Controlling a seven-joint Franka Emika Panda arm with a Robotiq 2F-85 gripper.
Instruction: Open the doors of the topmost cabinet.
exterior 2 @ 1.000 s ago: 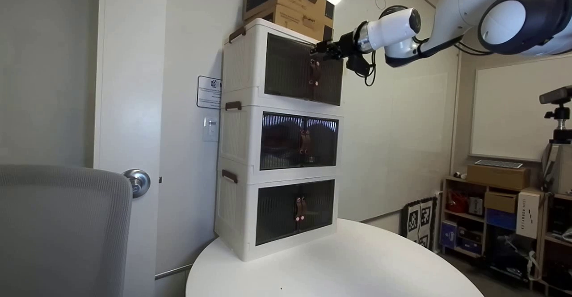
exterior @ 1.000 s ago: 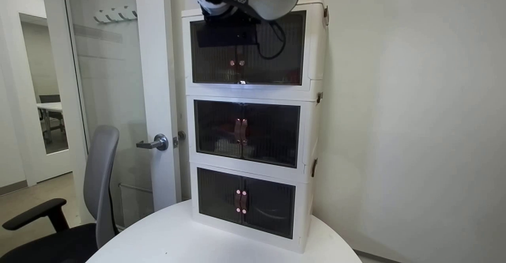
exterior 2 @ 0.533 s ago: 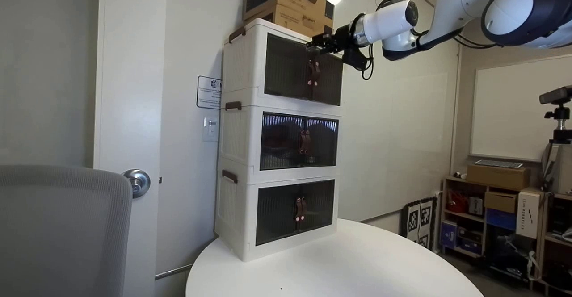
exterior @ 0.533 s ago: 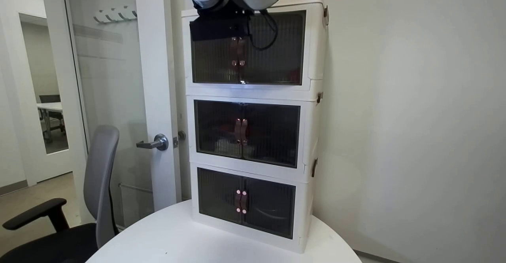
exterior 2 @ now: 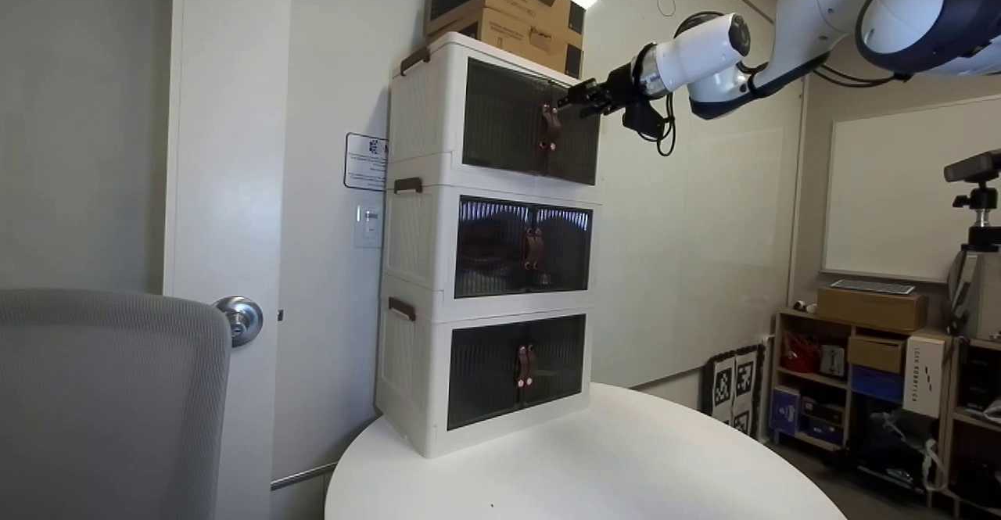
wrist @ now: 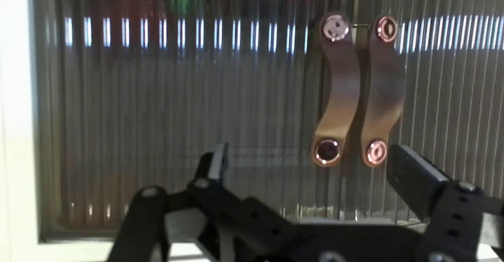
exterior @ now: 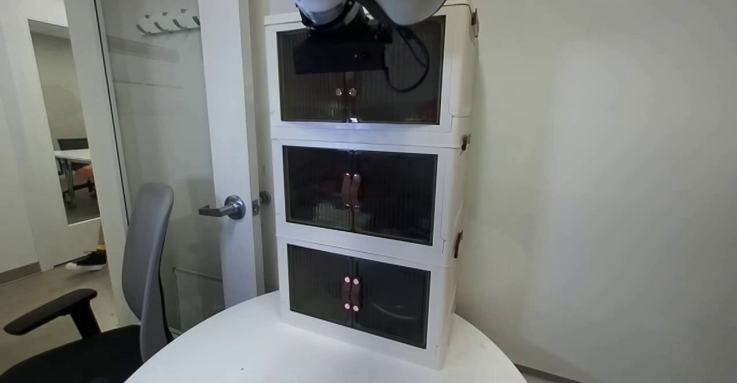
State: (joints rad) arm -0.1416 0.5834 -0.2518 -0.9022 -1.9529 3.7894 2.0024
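The topmost cabinet (exterior: 458,83), white-framed, is top of the stack in both exterior views (exterior 2: 422,109). Its dark see-through doors look shut: one door (exterior 2: 500,113) and the other (exterior 2: 577,156). Two brown strap handles with coppery studs sit side by side at the middle seam; the wrist view shows one handle (wrist: 342,84) and the other handle (wrist: 388,77). My gripper (wrist: 309,153) is open and empty. Its fingers stand either side of the handles' near ends, one close to a stud. In an exterior view the gripper (exterior 2: 569,102) is by the handles' upper ends; contact cannot be told.
Two like cabinets (exterior: 449,198) stand below on a round white table (exterior 2: 626,457). Cardboard boxes (exterior 2: 508,27) sit on top of the stack. A grey chair (exterior: 147,256) and a door (exterior: 230,141) are beside it. A foot (exterior: 89,260) shows beyond the doorway.
The gripper rose slightly, then came down and drew back from the doors toward the arm's side. It stays open in the clearer view now. A foot has appeared in the background.
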